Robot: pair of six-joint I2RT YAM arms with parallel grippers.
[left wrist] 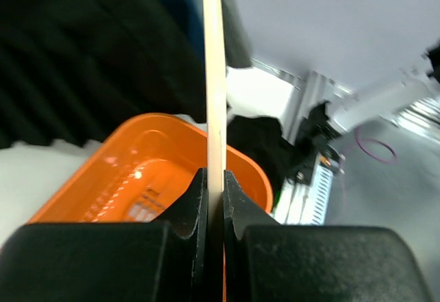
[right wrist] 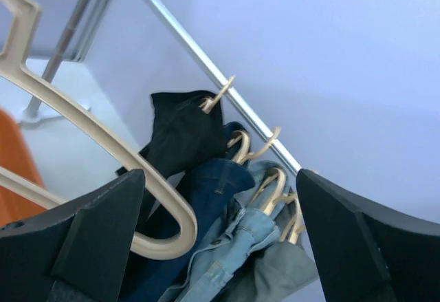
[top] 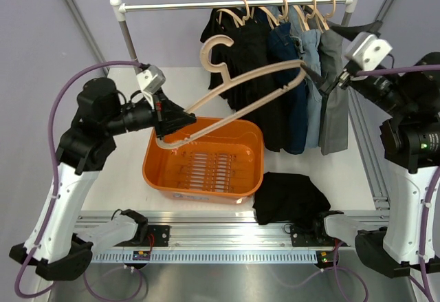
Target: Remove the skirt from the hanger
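Observation:
A bare beige hanger (top: pixel 254 82) hangs in the air, slanted over the orange basket (top: pixel 152 171). My left gripper (top: pixel 168 133) is shut on its lower left end, and the left wrist view shows the hanger's bar (left wrist: pixel 215 75) pinched between the jaws of the left gripper (left wrist: pixel 215 192). My right gripper (top: pixel 323 78) is open by the hanger's right end; in the right wrist view the curved end of the hanger (right wrist: pixel 103 126) lies between the spread jaws of the right gripper (right wrist: pixel 220 175), close to the left finger. The black skirt (top: pixel 289 195) lies crumpled on the table's front right.
A clothes rail (top: pixel 234 3) at the back carries several hung garments (top: pixel 295 54), black, dark blue, light denim and grey, right behind my right gripper. The basket sits mid-table, with the skirt beside its right corner. A metal rail (top: pixel 227 236) runs along the front edge.

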